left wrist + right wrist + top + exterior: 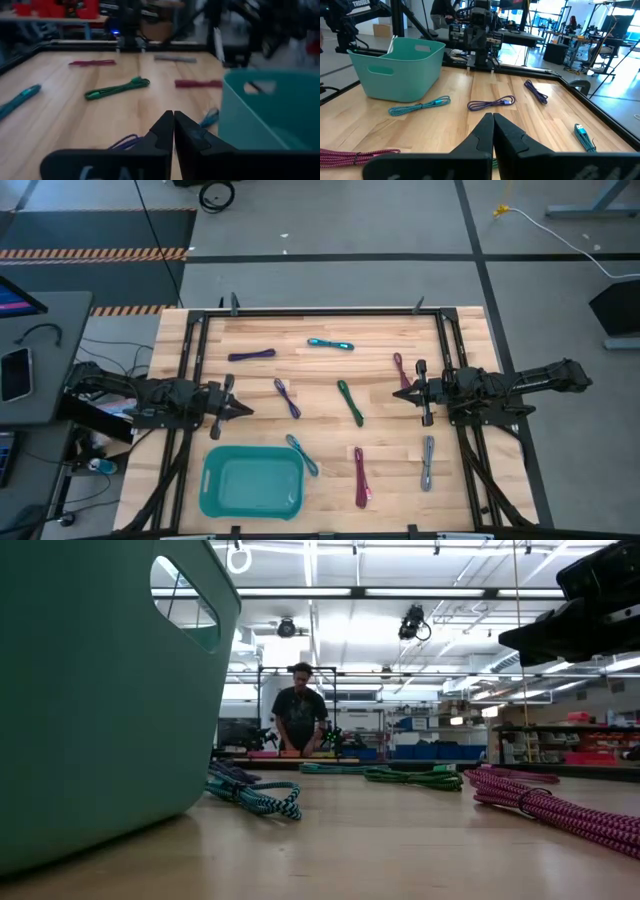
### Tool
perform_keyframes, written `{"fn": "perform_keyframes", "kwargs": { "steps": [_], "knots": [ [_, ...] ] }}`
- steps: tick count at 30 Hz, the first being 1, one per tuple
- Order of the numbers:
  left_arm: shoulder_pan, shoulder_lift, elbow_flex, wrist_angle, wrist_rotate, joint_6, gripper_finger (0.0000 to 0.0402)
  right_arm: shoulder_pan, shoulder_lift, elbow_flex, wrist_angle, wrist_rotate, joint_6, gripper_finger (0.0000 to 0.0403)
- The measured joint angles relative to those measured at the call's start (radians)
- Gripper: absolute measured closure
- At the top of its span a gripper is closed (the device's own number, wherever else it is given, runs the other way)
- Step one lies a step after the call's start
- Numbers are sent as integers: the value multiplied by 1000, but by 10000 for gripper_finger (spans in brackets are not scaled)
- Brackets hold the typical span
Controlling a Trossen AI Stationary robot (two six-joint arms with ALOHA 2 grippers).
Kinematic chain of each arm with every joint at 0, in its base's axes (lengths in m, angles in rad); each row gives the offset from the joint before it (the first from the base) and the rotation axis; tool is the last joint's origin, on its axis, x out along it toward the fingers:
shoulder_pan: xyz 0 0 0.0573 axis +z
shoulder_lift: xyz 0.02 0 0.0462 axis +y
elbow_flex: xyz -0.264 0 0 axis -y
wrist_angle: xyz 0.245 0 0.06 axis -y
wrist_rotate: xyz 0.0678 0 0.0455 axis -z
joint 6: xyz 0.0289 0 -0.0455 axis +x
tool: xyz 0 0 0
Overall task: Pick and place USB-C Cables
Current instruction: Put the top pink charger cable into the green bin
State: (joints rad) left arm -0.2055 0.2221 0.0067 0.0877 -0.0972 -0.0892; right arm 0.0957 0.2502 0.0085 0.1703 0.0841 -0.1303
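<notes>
High view: the left gripper [243, 410], fingers pressed together and holding nothing, is sitting at the left centre of the pale wooden table [380, 330]. The short purple braided cable [287, 397] is lying just right of it, its long axis running diagonally from upper left to lower right. The empty teal plastic bin [252, 481] is standing below, at lower centre-left, with the blue-teal braided cable [302, 454] beside its upper right corner. The right gripper [399, 392], also closed and empty, is waiting at right centre, nearer the magenta cable [400, 368].

Low view: open tabletop is lying between the bin and the pink-black braided cable [545, 806].

Left wrist view: the closed fingertips [173, 117] are pointing over the purple cable's loop [125, 143]; the bin wall [245, 120] is standing close alongside.

Right wrist view: bare wood is showing ahead of the closed fingers [493, 120].
</notes>
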Motion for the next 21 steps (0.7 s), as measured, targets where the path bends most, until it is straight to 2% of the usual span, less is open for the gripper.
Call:
{"fn": "perform_keyframes", "kwargs": {
  "steps": [7, 11, 15, 21],
  "knots": [
    [0, 0, 0, 161, -33, -347, 381, 0, 0, 0, 0, 0, 0, 391],
    [0, 0, 0, 279, -43, -454, 381, 0, 0, 0, 0, 0, 0, 391],
    [0, 0, 0, 411, -45, -476, 381, 0, 0, 0, 0, 0, 0, 391],
    [1, 0, 0, 529, -100, -415, 381, 0, 0, 0, 32, 0, -3, 391]
  ]
}}
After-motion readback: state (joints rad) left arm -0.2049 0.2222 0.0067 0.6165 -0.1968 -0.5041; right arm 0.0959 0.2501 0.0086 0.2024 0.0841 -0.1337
